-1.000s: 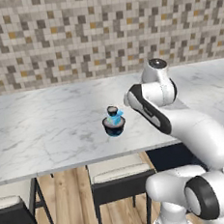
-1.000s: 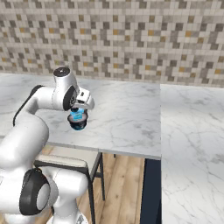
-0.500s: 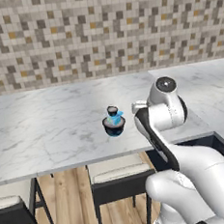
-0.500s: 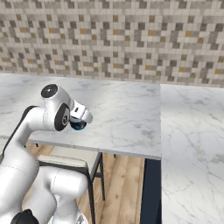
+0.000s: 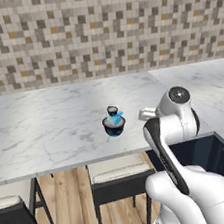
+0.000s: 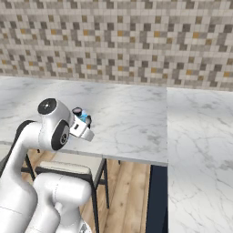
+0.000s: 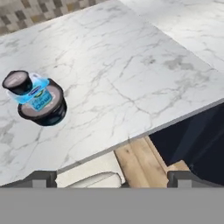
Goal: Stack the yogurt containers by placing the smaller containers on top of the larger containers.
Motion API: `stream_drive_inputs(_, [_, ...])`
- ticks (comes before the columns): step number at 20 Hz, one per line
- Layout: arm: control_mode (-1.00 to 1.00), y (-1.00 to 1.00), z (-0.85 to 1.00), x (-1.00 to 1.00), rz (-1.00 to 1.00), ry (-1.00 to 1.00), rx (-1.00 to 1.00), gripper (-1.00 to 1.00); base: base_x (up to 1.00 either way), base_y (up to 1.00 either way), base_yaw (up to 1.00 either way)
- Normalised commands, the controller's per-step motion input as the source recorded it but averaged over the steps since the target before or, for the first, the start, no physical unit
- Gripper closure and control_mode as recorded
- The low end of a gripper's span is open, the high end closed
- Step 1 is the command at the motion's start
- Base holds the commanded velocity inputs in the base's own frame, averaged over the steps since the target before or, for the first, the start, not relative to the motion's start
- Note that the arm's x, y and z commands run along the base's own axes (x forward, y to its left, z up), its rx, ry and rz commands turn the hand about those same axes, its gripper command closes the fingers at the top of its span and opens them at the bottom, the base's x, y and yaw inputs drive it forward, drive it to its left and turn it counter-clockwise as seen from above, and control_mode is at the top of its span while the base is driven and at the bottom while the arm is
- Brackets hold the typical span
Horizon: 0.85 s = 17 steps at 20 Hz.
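The three yogurt containers stand stacked on the marble counter (image 5: 48, 130). The wide dark tub (image 5: 114, 127) is at the bottom. The light-blue boxy container (image 5: 116, 117) lies on it, and the tiny dark cup (image 5: 112, 109) sits on top. In the hand view the tub (image 7: 49, 113), blue container (image 7: 38, 92) and cup (image 7: 17, 82) are at the left. My gripper (image 7: 113, 177) is open and holds nothing. It hangs over the counter's front edge, to the right of the stack and apart from it. From the right base the cup (image 6: 77, 110) peeks over my hand.
Two stools (image 5: 114, 169) (image 5: 6, 201) stand under the counter's front edge. A dark cabinet gap (image 5: 199, 146) lies right of the counter, below my hand. The tiled wall (image 5: 101, 32) closes the back. A second marble counter (image 6: 200, 145) runs along the right.
The arm has drawn back from the stack toward the counter's front edge and sunk lower. The stack has stayed put and the gripper has stayed open.
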Motion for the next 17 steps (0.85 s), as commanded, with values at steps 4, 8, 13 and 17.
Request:
stream_drive_inputs(4, [-1.0,-0.01,-0.01,-0.43,-0.01,0.0,0.05,-1.0,0.0,0.0,0.0])
stream_drive_inputs(8, [-1.0,0.0,-0.02,-0.42,-0.01,0.0,0.0,-1.0,0.0,0.0,0.0])
stream_drive_inputs(13, [-1.0,0.0,0.0,-0.38,-0.02,0.08,0.0,-1.0,0.0,0.0,0.0])
stream_drive_inputs(17, [-1.0,0.0,-0.02,-0.42,-0.02,0.06,0.0,-1.0,0.0,0.0,0.0])
